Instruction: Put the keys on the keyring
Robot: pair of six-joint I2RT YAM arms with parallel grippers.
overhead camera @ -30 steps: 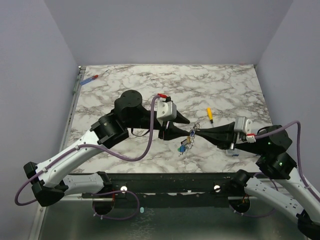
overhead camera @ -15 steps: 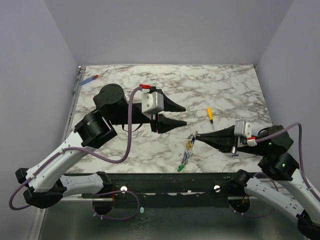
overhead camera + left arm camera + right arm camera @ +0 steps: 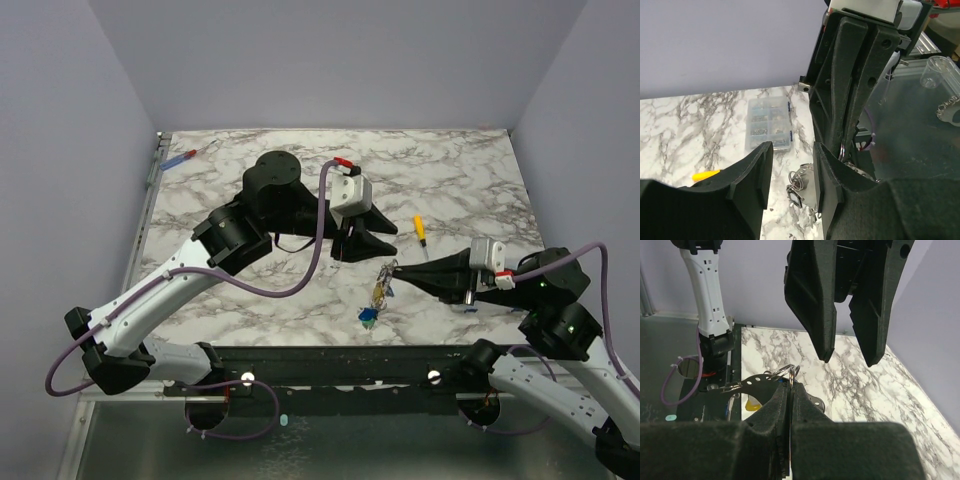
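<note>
My right gripper (image 3: 396, 268) is shut on the keyring (image 3: 388, 267), a thin silver loop held on edge between its tips (image 3: 790, 385). The ring (image 3: 790, 371) sticks up just above the pads. Several keys (image 3: 371, 306) with blue, green and yellow tags dangle from it in the air, well above the marble. My left gripper (image 3: 394, 239) is open just behind the ring, pointing right, with nothing in it. In the left wrist view, small rings and a black-tagged key (image 3: 799, 186) show in the gap of that gripper (image 3: 792, 150). The right gripper's fingers (image 3: 852, 85) stand close ahead.
A yellow-handled screwdriver (image 3: 420, 230) lies right of the left gripper. A small clear plastic box (image 3: 769, 124) sits by the right arm. A blue-and-red screwdriver (image 3: 180, 158) lies at the far left corner. A metal rail (image 3: 330, 358) runs along the near table edge.
The left arm drew away to the left, then swung back right to just behind the ring, jaws open. The right gripper stayed shut on the ring; the hanging keys swung.
</note>
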